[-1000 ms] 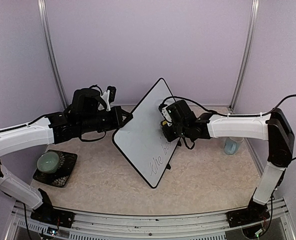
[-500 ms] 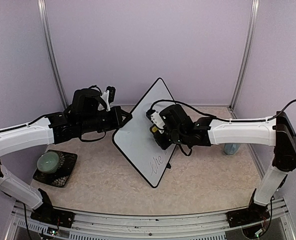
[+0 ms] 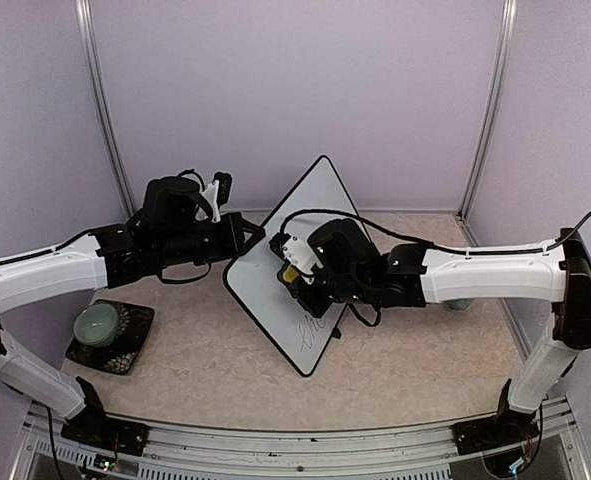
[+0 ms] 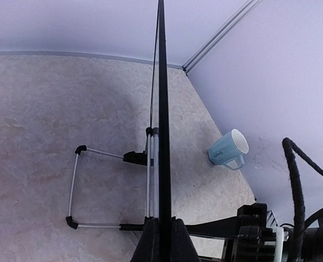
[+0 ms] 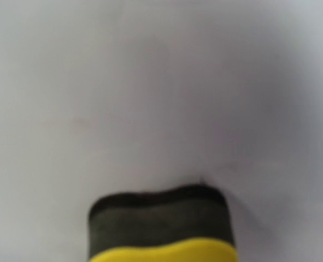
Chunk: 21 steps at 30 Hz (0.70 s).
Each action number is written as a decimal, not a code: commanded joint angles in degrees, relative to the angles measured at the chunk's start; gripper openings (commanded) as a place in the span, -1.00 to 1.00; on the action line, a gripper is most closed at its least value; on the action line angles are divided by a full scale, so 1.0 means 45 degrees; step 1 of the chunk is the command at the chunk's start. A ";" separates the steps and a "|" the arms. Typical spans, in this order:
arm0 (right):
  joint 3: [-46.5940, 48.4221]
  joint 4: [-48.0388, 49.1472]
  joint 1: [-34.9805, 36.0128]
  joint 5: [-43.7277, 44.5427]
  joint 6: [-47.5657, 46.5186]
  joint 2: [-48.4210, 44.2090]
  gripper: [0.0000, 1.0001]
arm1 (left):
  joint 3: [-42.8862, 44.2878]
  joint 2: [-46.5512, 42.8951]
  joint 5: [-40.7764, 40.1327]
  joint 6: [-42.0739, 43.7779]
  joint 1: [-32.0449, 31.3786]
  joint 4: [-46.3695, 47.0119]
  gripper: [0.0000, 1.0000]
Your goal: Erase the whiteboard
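While the large white rectangular whiteboard with a thin black frame (image 3: 265, 295) is held at a tilt over the beige speckled bench (image 3: 195, 370), one corner lowest, the left jaws are clamped shut on its left edge; the left wrist view shows the frame edge-on between them. The right jaws are closed on a small yellow sponge eraser with a dark felt face (image 3: 293, 272), and the felt is pressed against the whiteboard near its middle. Dark handwriting (image 3: 315, 328) lies lower down, toward the bottom corner.

Judgement: a wiping stroke is in hand and the writing is not yet cleared.

Recommended: carry the eraser down across the handwriting, felt flat and pressure even, with the left jaws bracing against the push. Excess force could twist the whiteboard in that grip.

A pale blue ceramic mug (image 4: 228, 150) stands well apart.
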 commanded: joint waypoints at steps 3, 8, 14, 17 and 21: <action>-0.0252 0.0260 -0.1729 0.0812 0.1592 -0.1296 -1.00 | -0.0316 -0.0365 0.0692 0.0001 -0.0229 -0.0195 -1.00; -0.0342 0.0162 -0.2746 0.1492 0.1908 -0.1357 -1.00 | -0.0335 -0.0361 0.0679 -0.0009 -0.0250 -0.0194 -1.00; 0.0169 -0.0048 -0.3004 0.2097 0.1846 -0.0369 -1.00 | -0.0192 -0.0283 0.0679 -0.0004 -0.0273 -0.0232 -1.00; 0.0421 -0.0085 -0.3004 0.2155 0.1718 0.0103 -1.00 | -0.0170 -0.0277 0.0643 0.0000 -0.0273 -0.0305 -1.00; 0.0719 -0.0119 -0.3014 0.2159 0.1539 0.0576 -1.00 | -0.0144 -0.0274 0.0595 0.0019 -0.0273 -0.0331 -1.00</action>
